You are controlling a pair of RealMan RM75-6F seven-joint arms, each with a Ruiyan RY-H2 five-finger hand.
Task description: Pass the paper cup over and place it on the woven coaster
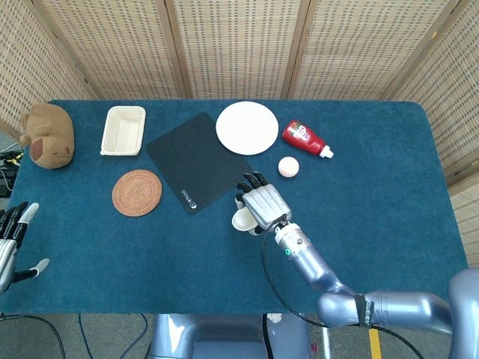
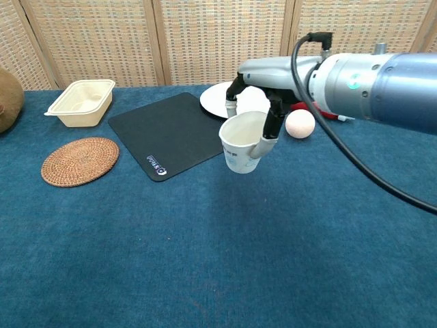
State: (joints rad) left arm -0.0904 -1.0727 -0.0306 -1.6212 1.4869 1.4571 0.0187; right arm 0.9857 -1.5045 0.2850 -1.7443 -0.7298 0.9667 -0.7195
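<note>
Right hand (image 2: 256, 102) grips the paper cup (image 2: 242, 142) upright above the desk (image 1: 374, 179), centre frame. Left hand (image 1: 11, 243) waits spread, lower left. Keep the cup level; woven coaster (image 1: 137, 193) lies left.

Your table (image 1: 389, 224): blue cloth cover. On it, back row: brown plush toy (image 1: 47, 134) far left, cream tray (image 1: 123, 130), black mat (image 1: 198, 161), white plate (image 1: 247, 127), red bottle (image 1: 305, 138) lying on side. Pale ball (image 1: 288, 167) just in front of bottle. Woven coaster (image 1: 137, 192) just left of mat, in front of tray.
</note>
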